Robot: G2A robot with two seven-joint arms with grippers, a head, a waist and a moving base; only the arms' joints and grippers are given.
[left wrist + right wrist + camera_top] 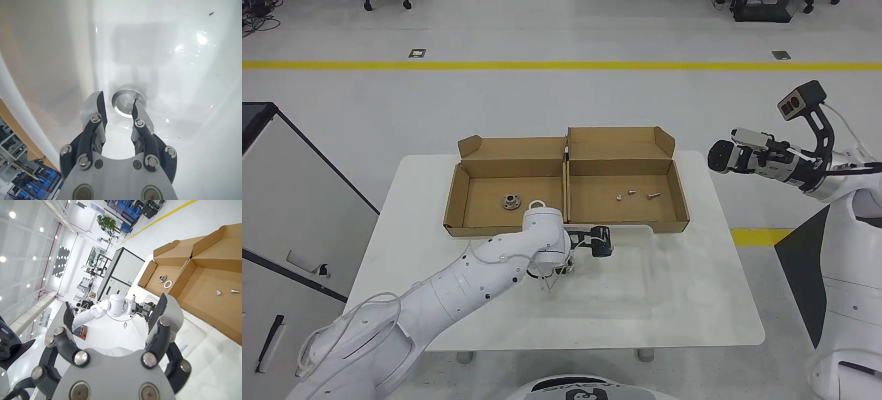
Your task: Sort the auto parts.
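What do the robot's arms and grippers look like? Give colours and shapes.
The left arm and right arm are glossy white with rounded joints. The left gripper and right gripper each have silver plates, black linkages and ribbed black pads.

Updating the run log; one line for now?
left hand open at shaft collar in white tray | right hand open, aloft | left box: flange, washer | right box: three fasteners

Two boxes stand side by side, touching, on the far half of the table (682, 300). The left box (454, 195) has a flanged hub (510, 200) in it, with a washer (168, 284) just beside the hub. In the right box (679, 195), three bolts (619, 195) (651, 194) lie near each other.

Before the boxes, a metal collar (124, 90) lies in the white tray at the left gripper (118, 96) tips.

The right gripper (115, 302) is beyond the table's far right corner.
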